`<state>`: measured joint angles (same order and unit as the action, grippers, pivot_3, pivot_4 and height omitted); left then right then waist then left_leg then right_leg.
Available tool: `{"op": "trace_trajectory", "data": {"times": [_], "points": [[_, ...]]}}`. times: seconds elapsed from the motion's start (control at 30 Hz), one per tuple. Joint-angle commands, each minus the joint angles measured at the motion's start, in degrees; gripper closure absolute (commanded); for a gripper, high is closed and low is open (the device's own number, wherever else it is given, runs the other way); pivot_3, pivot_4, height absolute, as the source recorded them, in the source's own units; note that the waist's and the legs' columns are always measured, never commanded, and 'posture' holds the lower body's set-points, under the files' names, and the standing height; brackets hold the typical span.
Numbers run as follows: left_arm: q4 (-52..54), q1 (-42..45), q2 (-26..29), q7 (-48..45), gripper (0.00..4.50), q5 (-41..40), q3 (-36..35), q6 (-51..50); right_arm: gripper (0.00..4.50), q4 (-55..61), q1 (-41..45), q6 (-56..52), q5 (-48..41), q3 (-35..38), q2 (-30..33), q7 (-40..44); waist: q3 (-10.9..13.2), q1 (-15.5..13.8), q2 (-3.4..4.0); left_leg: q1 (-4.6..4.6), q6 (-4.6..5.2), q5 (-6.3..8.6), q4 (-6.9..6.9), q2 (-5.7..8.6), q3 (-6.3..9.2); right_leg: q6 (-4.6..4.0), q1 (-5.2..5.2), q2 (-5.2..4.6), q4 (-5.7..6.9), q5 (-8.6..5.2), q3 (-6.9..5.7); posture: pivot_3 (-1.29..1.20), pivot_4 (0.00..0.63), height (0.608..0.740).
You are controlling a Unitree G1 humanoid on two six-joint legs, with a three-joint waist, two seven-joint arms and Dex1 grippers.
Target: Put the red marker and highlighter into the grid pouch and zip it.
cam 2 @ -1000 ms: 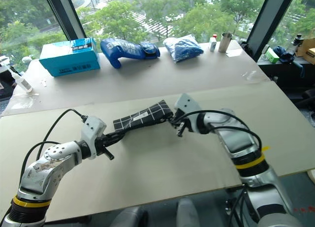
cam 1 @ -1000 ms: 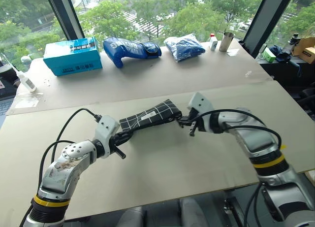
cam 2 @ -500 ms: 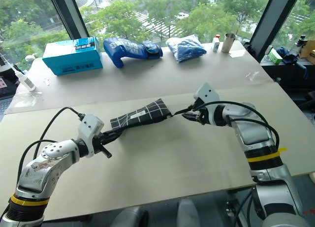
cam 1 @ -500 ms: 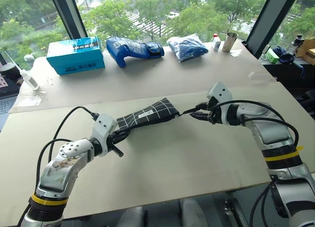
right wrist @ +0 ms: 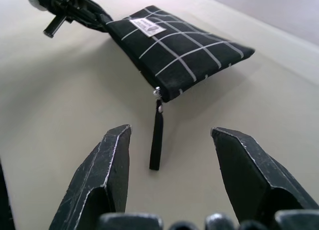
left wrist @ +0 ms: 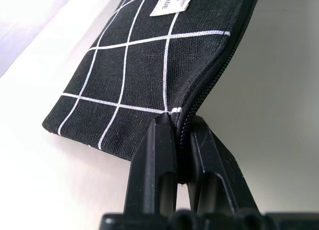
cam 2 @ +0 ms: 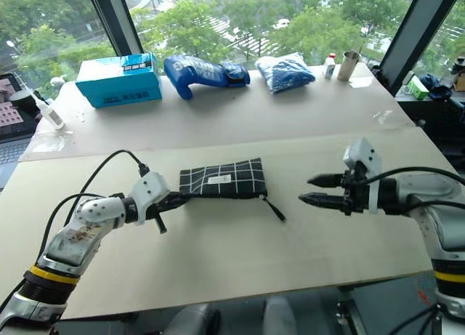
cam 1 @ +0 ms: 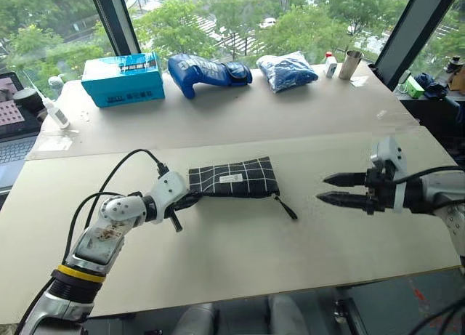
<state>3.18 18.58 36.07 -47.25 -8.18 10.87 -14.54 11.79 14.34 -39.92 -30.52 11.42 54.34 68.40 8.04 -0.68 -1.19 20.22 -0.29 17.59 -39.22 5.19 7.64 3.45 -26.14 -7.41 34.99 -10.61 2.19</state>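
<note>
A wide beige worktop (cam 1: 240, 262) is seen under tall windows, with green treetops beyond the glass. Along the far edge a teal box (cam 1: 122, 78), a blue glove (cam 1: 209, 70), a blue bagged bundle (cam 1: 288, 70) and a metal cup (cam 1: 351, 63) are lined up. Near the worktop's middle the grid pouch (cam 1: 234, 181) is held up off the surface, label up, its zipper run shut to the end nearest the right edge (the black pull cord (cam 1: 285, 206) is hung loose in the air towards the near edge). The pouch's other end is pinched at the zipper seam by the left gripper (left wrist: 180, 140), whose fingers are closed tight on the fabric. The right gripper (cam 1: 333, 189) is held well apart from the pouch, towards the right edge, its jaws spread wide and nothing carried between them.
</note>
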Motion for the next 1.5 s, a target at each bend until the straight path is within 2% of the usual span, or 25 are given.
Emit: {"op": "trace_trajectory", "data": {"times": [0.03, 0.17, 0.33, 0.4, 0.57, 0.73, 0.77, 0.83, 0.87, 0.93, 1.03, 1.2, 1.33, 1.5], "points": [[0.15, 3.8, -3.83, -1.48, 4.5, 0.99, 3.33, 2.57, 1.64, 2.77, -1.22, 1.65, -0.56, 4.64, 0.62, -2.68, 0.0, 0.04, -0.01, 0.01, 0.0, 0.0, -0.1, 0.0, -0.02, 0.03, 0.02, 0.0, 0.02, 0.02, 0.01, 0.0, 0.15, 0.74], [2.25, 3.48, -5.35, -3.29, 4.5, 0.72, 4.99, 0.8, 1.64, 4.3, -2.32, 1.42, -0.5, 3.94, -0.58, -5.5, 0.0, 0.38, -0.01, -0.01, 0.03, 0.02, -0.16, -0.01, -0.06, 0.05, 0.04, 0.03, 0.05, 0.03, 0.02, 0.0, 0.15, 0.74], [1.8, 2.97, -4.52, -2.79, 4.5, 2.76, 5.09, 0.54, 1.64, 3.84, -2.31, 2.42, 0.62, 2.33, -0.68, -6.94, 0.01, 0.31, -0.01, 0.0, 0.04, 0.02, -0.18, -0.01, -0.06, 0.05, 0.05, 0.04, 0.04, 0.04, 0.03, 0.0, 0.15, 0.74], [1.9, 2.72, -4.47, -1.66, 3.64, 3.31, 4.52, -0.18, 1.53, 3.49, -1.82, 2.5, 0.58, 1.92, -0.6, -7.13, 0.01, 0.25, -0.01, 0.0, 0.06, 0.03, -0.23, -0.01, -0.06, 0.06, 0.05, 0.04, 0.05, 0.04, 0.02, 0.0, 0.15, 0.74], [4.16, 1.98, -2.8, 2.37, 2.04, 5.48, 1.64, -4.16, 1.53, 1.79, 0.29, 3.19, 1.31, 0.01, -0.34, -7.31, 0.01, 0.19, -0.02, 0.02, 0.12, 0.07, -0.36, 0.0, -0.06, 0.06, 0.05, 0.05, 0.07, 0.04, 0.02, 0.0, 0.15, 0.74], [9.64, -0.39, -2.34, 1.22, 0.27, 2.15, 0.4, -10.25, 1.53, -0.13, 2.33, 3.9, 2.28, -1.67, -0.42, -6.96, 0.01, 0.26, -0.01, 0.03, 0.23, 0.14, -0.46, 0.0, -0.07, 0.07, 0.06, 0.05, 0.08, 0.04, 0.02, 0.0, 0.15, 0.74], [10.35, -0.62, -2.2, 1.09, 0.08, 1.36, -0.29, -11.15, 1.53, -0.62, 2.86, 4.0, 2.53, -1.98, -0.4, -6.88, 0.01, 0.12, -0.01, 0.04, 0.23, 0.14, -0.48, 0.0, -0.07, 0.08, 0.06, 0.05, 0.08, 0.05, 0.02, 0.0, 0.15, 0.74], [12.05, -1.62, -1.88, 0.12, 0.08, -1.74, -2.87, -13.15, 1.53, -1.46, 3.53, 4.13, 2.65, -2.15, -0.15, -6.57, 0.01, 0.05, -0.02, 0.07, 0.23, 0.14, -0.53, 0.0, -0.07, 0.11, 0.08, 0.04, 0.06, 0.07, 0.02, 0.0, 0.15, 0.74], [13.3, -2.53, -1.7, -1.27, 0.08, -5.81, -5.61, -15.62, 1.53, -1.9, 3.59, 4.25, 2.57, -1.93, 0.12, -6.25, 0.01, 0.09, -0.02, 0.08, 0.23, 0.14, -0.54, -0.01, -0.07, 0.12, 0.08, 0.04, 0.06, 0.07, 0.03, 0.0, 0.15, 0.74], [16.03, -5.31, 0.46, -5.94, 0.08, -13.4, -10.27, -19.28, 1.53, -2.78, 3.15, 4.66, 2.56, -1.33, 0.67, -5.72, 0.01, 0.16, -0.01, 0.07, 0.24, 0.14, -0.53, -0.02, -0.07, 0.12, 0.07, 0.05, 0.07, 0.07, 0.01, 0.0, 0.15, 0.74], [17.41, -10.54, 4.66, -11.88, 0.08, -19.55, -17.37, -18.68, 1.53, -5.32, 1.03, 6.82, 4.19, -0.51, 1.87, -5.0, 0.02, 0.63, 0.01, 0.05, 0.27, 0.17, -0.5, -0.05, -0.06, 0.12, 0.01, 0.06, 0.1, 0.07, 0.01, 0.0, 0.15, 0.74], [13.25, -14.33, 3.81, -4.79, 0.08, -26.25, -29.71, -26.23, 1.53, -12.57, -3.13, 12.62, 8.0, 1.82, 3.23, -5.75, 0.02, 0.43, 0.03, 0.02, 0.4, 0.26, -0.53, -0.03, -0.07, 0.12, 0.1, 0.04, 0.05, 0.07, 0.0, 0.0, 0.15, 0.74], [12.21, -17.77, 3.84, -4.01, 0.08, -27.99, -33.97, -26.31, 1.53, -15.36, -4.25, 14.15, 8.47, 3.86, 3.18, -6.56, 0.03, 0.62, 0.04, -0.03, 0.45, 0.28, -0.53, -0.03, -0.08, 0.11, 0.11, 0.04, 0.08, 0.08, 0.01, 0.0, 0.15, 0.74], [12.09, -18.61, 5.18, -4.57, 0.08, -29.83, -33.85, -27.88, 1.53, -15.53, -4.44, 13.88, 8.05, 5.14, 1.61, -7.94, 0.03, 0.7, 0.04, -0.03, 0.34, 0.23, -0.51, -0.04, -0.09, 0.11, 0.1, 0.04, 0.08, 0.08, 0.02, 0.0, 0.15, 0.74]]}}
